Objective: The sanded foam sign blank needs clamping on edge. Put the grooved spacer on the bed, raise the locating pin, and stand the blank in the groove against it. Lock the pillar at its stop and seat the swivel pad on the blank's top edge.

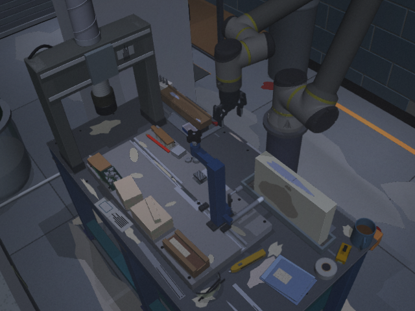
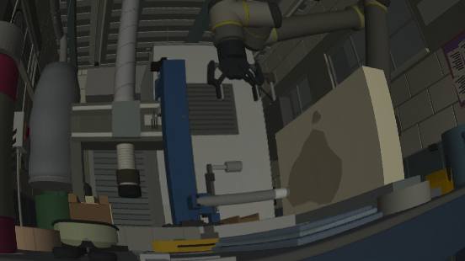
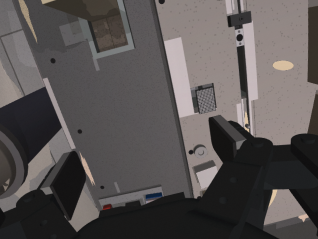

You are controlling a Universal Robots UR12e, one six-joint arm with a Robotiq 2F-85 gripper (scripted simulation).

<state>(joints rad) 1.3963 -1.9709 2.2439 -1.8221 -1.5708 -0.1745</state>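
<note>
On the workbench's grey bed stands the blue clamp pillar (image 1: 216, 190), its arm reaching back to a black knob (image 1: 193, 135), with a grey handle bar (image 1: 248, 207) at its foot. The cream foam sign blank (image 1: 293, 197) stands on edge in a tray on the bench's right side, apart from the pillar. A wooden block (image 1: 185, 251) lies at the bed's near end, and a longer, grooved wooden spacer (image 1: 185, 107) lies at the far end. A small gridded pad (image 3: 205, 99) sits on the bed beside a slotted rail (image 3: 243, 64). My gripper (image 1: 229, 110) hangs above the bench's far edge, open and empty.
The pillar's knob is the nearest obstacle below my gripper. A grey press frame (image 1: 90, 73) rises at the far left corner. Foam offcuts (image 1: 144, 207), a red pencil (image 1: 157, 143), a yellow knife (image 1: 248, 260), a blue notebook (image 1: 287, 278), tape (image 1: 325, 267) and a mug (image 1: 363, 231) are scattered about.
</note>
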